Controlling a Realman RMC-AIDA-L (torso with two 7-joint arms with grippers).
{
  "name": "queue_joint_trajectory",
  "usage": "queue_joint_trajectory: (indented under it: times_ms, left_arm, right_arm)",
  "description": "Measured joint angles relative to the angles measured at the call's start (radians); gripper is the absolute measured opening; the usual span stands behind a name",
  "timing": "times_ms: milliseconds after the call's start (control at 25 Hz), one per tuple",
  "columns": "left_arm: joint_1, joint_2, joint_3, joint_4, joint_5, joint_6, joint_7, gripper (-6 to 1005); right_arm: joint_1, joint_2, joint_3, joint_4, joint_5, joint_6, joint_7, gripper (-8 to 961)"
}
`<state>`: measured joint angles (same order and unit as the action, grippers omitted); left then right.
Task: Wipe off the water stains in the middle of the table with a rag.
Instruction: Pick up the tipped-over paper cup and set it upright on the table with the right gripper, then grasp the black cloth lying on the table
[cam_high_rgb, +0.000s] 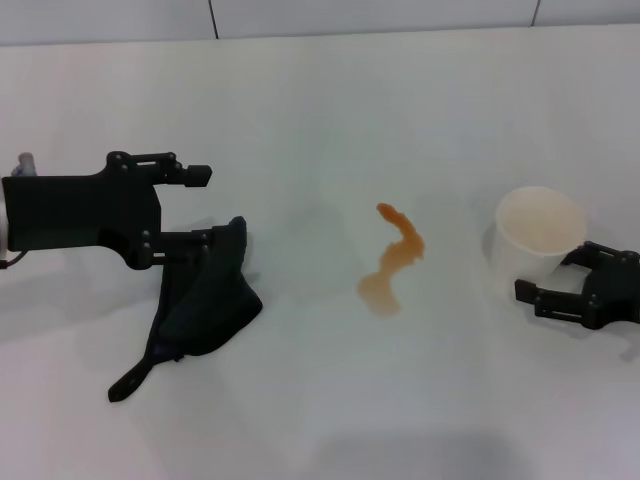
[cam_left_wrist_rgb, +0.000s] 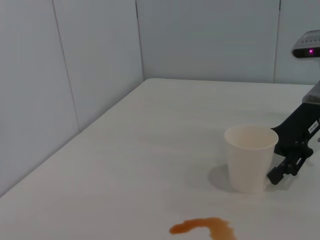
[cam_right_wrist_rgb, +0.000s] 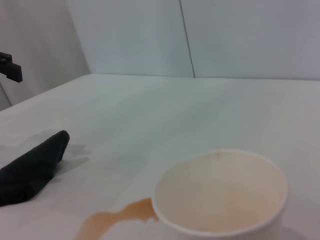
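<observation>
The left claw (cam_high_rgb: 205, 205) sat over the left part of the white counter (cam_high_rgb: 320, 90), its two fingers spread wide apart, the upper finger (cam_high_rgb: 185, 172) reaching out free and the lower finger (cam_high_rgb: 190, 243) hovering well above the rag (cam_high_rgb: 205, 300); it was not pinched shut on the cloth. The rag, dark and crumpled, lay on the counter well below that lower finger, with a thin strip trailing toward the near left edge. Right of the rag and apart from it, near the middle of the counter, ran the orange-brown S-shaped water stains (cam_high_rgb: 392, 260), untouched by the cloth; the left wrist view caught one end of the water stains (cam_left_wrist_rgb: 205, 227) on the near surface. Farther right stood an upright whitish paper cup (cam_high_rgb: 540, 232), tinted orange inside. The right claw (cam_high_rgb: 570, 285) rested at the right edge, just beside the cup on its near side, its fingers parted and holding nothing. In the right wrist view the cup's rim filled the foreground with the smear to its left and the rag farther left.
</observation>
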<state>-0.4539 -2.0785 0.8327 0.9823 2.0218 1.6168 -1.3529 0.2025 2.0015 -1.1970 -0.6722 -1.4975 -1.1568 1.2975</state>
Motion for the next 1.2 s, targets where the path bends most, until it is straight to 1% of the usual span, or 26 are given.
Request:
queue_joint_trajectory:
  times_ms: [360, 560, 680, 840, 1040, 1200]
  left_arm:
    - [0.000, 0.000, -0.002, -0.001, 0.000, -0.001, 0.000, 732]
    - [-0.001, 0.000, -0.001, -0.002, 0.000, -0.002, 0.000, 732]
    - [-0.002, 0.000, -0.001, -0.002, 0.000, -0.002, 0.006, 732]
    - [-0.002, 0.000, 0.000, -0.002, 0.000, -0.002, 0.011, 732]
    - [-0.001, 0.000, -0.001, -0.002, 0.000, -0.001, 0.012, 732]
    - [0.001, 0.000, -0.003, -0.002, 0.000, -0.001, 0.012, 732]
  right_arm:
    - [-0.016, -0.007, 0.002, -0.009, -0.001, -0.126, 0.005, 862]
    - [-0.059, -0.003, 0.002, -0.063, -0.005, -0.151, 0.014, 862]
    - [-0.069, -0.001, 0.011, -0.080, -0.017, -0.138, 0.021, 862]
    - [-0.068, 0.000, 0.049, -0.093, -0.061, -0.118, 0.041, 862]
    - [-0.087, 0.000, 0.104, -0.130, -0.080, -0.135, 0.051, 858]
    - [-0.102, 0.003, 0.158, -0.161, -0.080, -0.175, 0.051, 857]
